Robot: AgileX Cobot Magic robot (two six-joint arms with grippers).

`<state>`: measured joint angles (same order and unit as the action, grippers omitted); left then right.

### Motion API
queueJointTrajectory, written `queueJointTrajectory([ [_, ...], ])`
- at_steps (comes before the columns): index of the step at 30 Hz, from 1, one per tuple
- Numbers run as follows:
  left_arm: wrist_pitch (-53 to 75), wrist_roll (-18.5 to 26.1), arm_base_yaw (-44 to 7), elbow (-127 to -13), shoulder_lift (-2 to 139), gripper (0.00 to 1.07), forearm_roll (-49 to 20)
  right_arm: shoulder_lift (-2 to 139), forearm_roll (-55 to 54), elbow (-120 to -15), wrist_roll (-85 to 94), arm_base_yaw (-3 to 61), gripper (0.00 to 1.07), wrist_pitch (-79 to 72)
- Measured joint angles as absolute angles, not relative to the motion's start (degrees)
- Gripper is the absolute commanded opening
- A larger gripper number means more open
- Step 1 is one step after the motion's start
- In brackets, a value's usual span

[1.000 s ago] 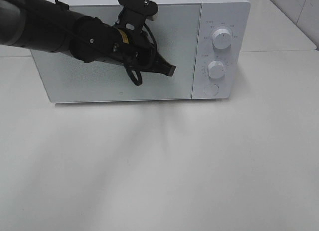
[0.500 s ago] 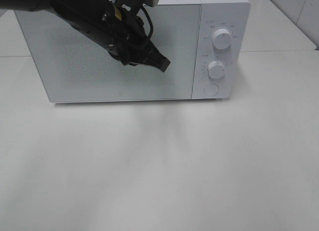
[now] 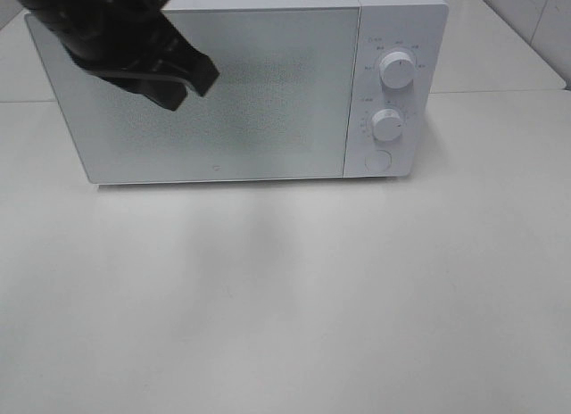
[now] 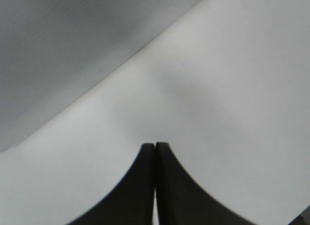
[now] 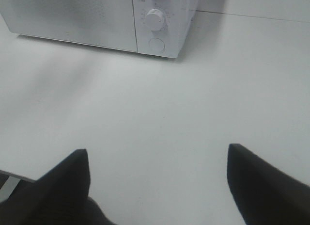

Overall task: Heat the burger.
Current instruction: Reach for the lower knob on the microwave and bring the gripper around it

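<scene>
Boxy white microwave [image 3: 268, 93], speckled glossy front, two round knobs [image 3: 396, 69], tiny print unreadable; left claw [image 4: 155, 146] pressed together, right claw [image 5: 157, 150] spread.

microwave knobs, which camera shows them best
The exterior high view: the upper knob and lower knob both face the camera, whole and unblocked. The right wrist view shows the lower knob at an angle, with the upper one cut off at the frame edge. The left wrist view shows neither knob.
</scene>
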<state>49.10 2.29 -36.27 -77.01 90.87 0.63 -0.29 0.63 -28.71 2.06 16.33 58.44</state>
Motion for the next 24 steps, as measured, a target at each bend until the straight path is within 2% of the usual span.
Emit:
queueJointTrajectory([
  [2,50.4,0.4,-34.3,-73.3,86.3,0.0,0.7,-0.3,0.6,-28.7,2.1,13.6,0.74,58.4],
  [9,54.7,-1.5,-30.5,-64.8,73.5,0.0,0.9,-0.3,0.6,-28.7,2.1,8.4,0.74,58.4],
  [17,56.0,-3.2,-29.5,-54.9,56.5,0.0,1.7,-0.3,0.6,-28.7,2.1,3.3,0.74,58.4],
  [24,60.4,-3.4,-29.5,-47.6,42.5,0.0,2.4,-0.3,0.6,-28.7,2.1,3.0,0.74,58.4],
])
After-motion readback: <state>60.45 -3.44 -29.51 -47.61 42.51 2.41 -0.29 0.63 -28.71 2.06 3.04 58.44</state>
